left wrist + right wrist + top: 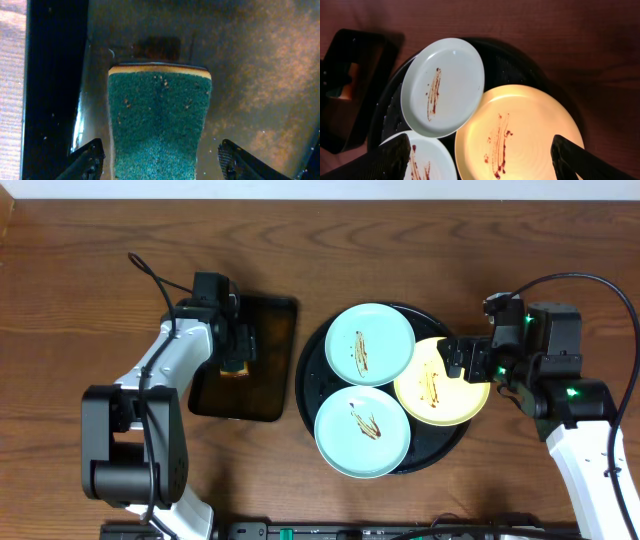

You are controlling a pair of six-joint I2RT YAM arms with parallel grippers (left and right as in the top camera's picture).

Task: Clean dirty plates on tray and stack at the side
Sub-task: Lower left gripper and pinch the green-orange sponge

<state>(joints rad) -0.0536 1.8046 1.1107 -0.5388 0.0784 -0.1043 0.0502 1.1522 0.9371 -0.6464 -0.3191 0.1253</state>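
Three plates lie on the round black tray (312, 365), each streaked with brown sauce. They are a mint one at the back (370, 343), a mint one at the front (362, 431) and a yellow plate (435, 385) on the right. My right gripper (480, 150) hovers open over the yellow plate (520, 132), its fingers wide on either side. My left gripper (160, 152) is low over a green sponge (159, 125). Its fingers (87, 160) straddle the sponge with a gap on each side, so it is open.
The sponge (236, 367) lies in a rectangular black tray (265, 390) left of the round tray. In the right wrist view the back mint plate (445, 85) overlaps the yellow plate's edge. Brown wooden table (90, 300) lies all around.
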